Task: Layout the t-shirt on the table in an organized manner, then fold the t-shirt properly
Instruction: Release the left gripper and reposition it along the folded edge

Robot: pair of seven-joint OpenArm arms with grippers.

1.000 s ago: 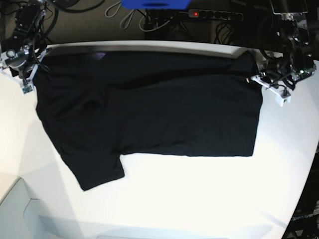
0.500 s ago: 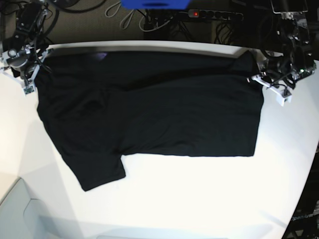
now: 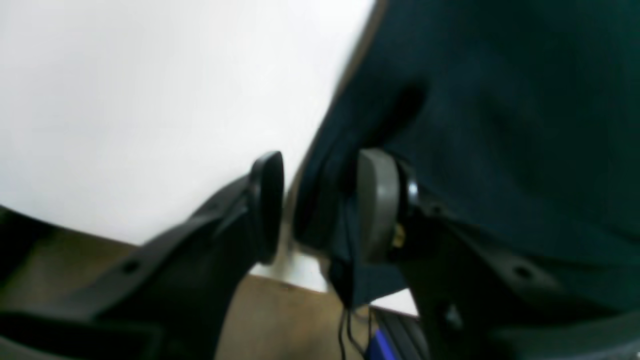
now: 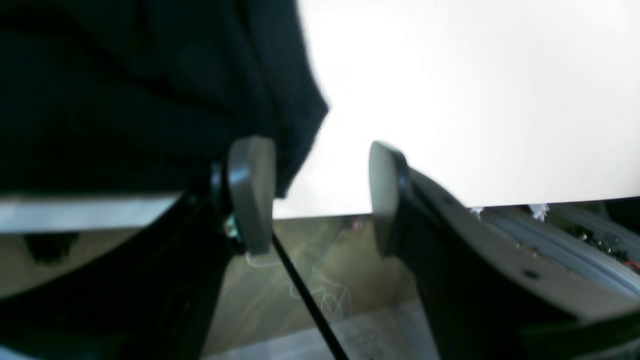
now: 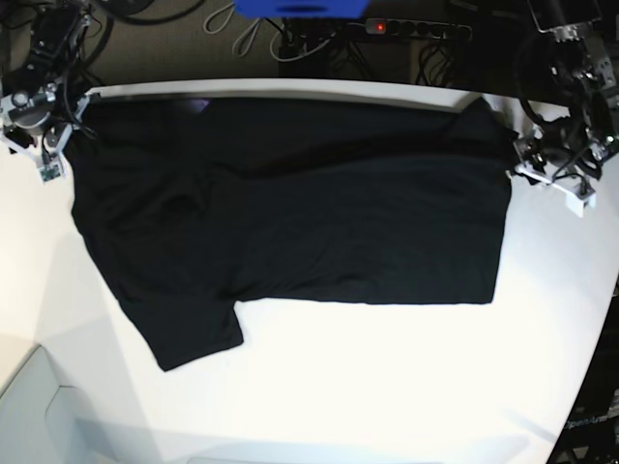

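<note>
The t-shirt (image 5: 290, 208) is black and lies flat on the white table (image 5: 387, 387), up at the far side, so its top edge runs right along the far rim. Its long way goes from left to right across the table. The straight edge at the right end looks like the bottom hem, and one short sleeve sticks out toward the near left. A tiny purple spot shows on the cloth near the far left corner. A few soft wrinkles run across the far half, and a small flap of cloth pokes up at the far right corner. The right gripper (image 4: 320, 190) is at the far left corner of the shirt in the base view. From its own camera, its fingers (image 4: 252, 192) are spread wide apart, with the white table showing in the gap. One finger is right at the edge of the black cloth, but nothing is pinched between them. The left gripper (image 3: 320, 205) is at the far right corner in the base view. Its fingers (image 3: 375, 205) are spread too, and a fold of the shirt's edge sits in the gap, up against the pale finger, with a bit of space on the dark finger's side. Behind the table there is a dark floor with cables, a power strip (image 5: 416, 29) with a red light, and something blue (image 5: 300, 8).
</note>
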